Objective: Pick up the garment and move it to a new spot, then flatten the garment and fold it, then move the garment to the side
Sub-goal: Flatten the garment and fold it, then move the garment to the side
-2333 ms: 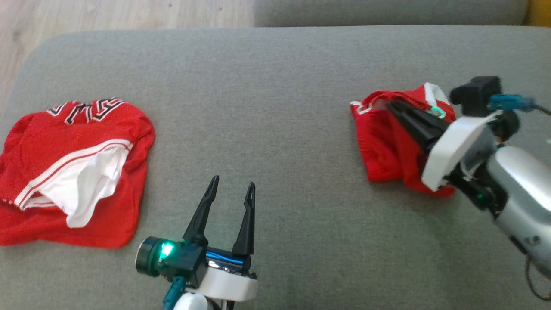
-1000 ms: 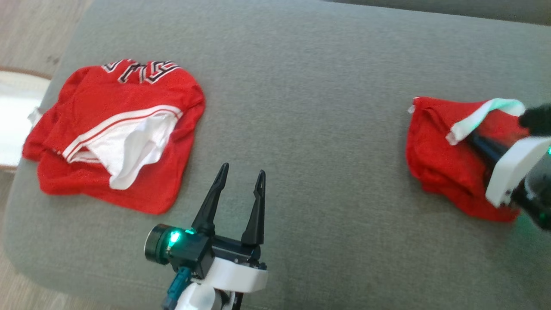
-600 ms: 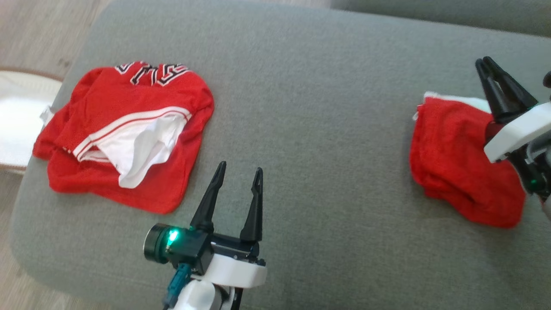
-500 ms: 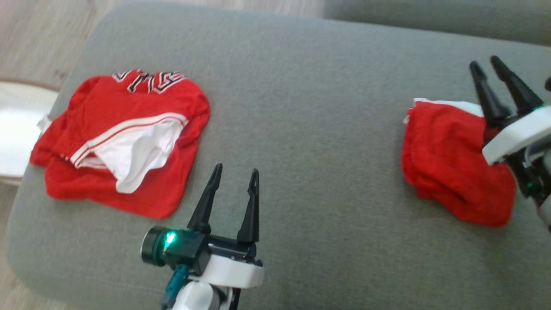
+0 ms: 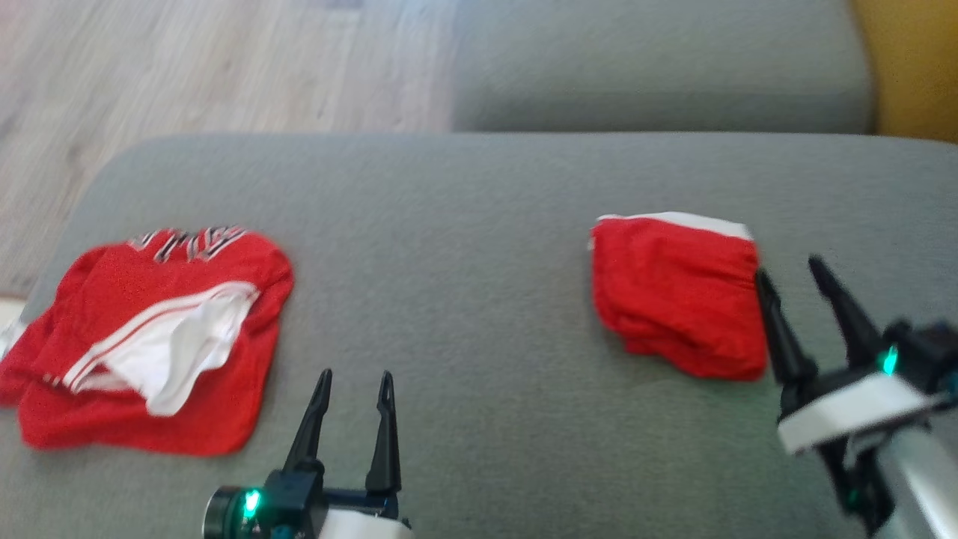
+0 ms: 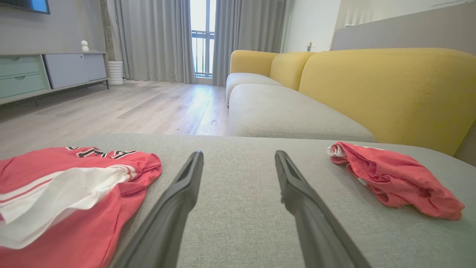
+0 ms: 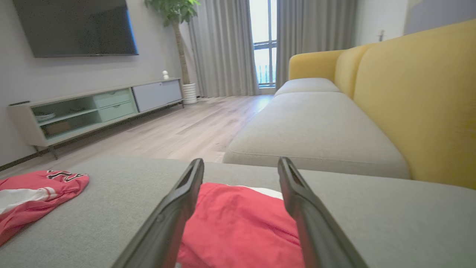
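The garment (image 5: 673, 292) lies folded in a small red bundle with a white edge, on the right side of the grey cushion (image 5: 464, 224). My right gripper (image 5: 787, 269) stands open just right of it and slightly nearer to me, with nothing between its fingers. In the right wrist view the garment (image 7: 238, 223) lies low between the fingers of the open right gripper (image 7: 241, 160). My left gripper (image 5: 355, 374) is open and empty at the cushion's near edge. Its wrist view has the left gripper (image 6: 238, 153) over bare cushion and the garment (image 6: 398, 178) to the right.
A second red jersey (image 5: 150, 337) with white trim and lettering lies crumpled at the cushion's left end. Beyond the cushion are another grey seat (image 5: 651, 67), a yellow sofa back (image 5: 913, 67) and wooden floor (image 5: 187, 67).
My right gripper has opened, let go of the folded garment and drawn back to its right. The left gripper has stayed open. The head camera has shifted.
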`<state>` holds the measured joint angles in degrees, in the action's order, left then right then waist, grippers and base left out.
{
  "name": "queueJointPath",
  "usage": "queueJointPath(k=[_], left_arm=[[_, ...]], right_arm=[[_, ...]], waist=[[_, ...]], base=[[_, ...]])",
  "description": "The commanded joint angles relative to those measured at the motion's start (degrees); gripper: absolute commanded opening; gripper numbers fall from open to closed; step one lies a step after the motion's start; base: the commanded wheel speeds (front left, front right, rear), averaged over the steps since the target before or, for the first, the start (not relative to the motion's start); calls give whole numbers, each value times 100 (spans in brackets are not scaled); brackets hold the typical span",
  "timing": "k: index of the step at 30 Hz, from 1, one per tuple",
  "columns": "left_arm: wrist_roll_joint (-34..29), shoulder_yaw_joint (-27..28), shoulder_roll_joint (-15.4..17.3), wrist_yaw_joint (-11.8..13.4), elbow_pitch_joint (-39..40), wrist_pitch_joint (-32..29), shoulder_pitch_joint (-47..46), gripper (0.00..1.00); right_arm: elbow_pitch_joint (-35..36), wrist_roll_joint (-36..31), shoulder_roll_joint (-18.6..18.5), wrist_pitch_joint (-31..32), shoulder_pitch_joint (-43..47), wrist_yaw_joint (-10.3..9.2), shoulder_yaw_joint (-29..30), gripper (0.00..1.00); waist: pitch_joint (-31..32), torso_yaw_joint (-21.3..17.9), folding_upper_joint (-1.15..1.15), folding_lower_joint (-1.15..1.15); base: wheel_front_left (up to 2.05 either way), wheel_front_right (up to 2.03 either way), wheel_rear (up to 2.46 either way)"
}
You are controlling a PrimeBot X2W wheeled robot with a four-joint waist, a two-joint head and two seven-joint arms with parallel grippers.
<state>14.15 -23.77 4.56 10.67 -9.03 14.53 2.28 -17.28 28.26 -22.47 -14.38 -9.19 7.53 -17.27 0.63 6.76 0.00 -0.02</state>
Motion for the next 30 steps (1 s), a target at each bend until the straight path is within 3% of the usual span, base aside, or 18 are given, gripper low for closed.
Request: queueJointPath(k=[1,5,13,30], left_arm=[[-77,258,7,71,214,47,-83,100],[-226,381,18,70,385,47,207,100],[-457,681,-1,-19,639,47,781,100],[-654,863,-120,-234,584,47,918,100]], right_arm=[[318,-169,103,-61,128,-4,101,100],[647,-600,566,-62,876,-4,440,100],[831,-1061,1047,-62,1584,-4,736,100],[784,-1185,1163,-62,1704,-4,781,100]], waist=[[249,-248,0,2],[377,-388,0,2],[570,-606,0,2],[675,-533,0,2]], base=[[0,0,0],[0,0,0],[0,0,0],[0,0,0]])
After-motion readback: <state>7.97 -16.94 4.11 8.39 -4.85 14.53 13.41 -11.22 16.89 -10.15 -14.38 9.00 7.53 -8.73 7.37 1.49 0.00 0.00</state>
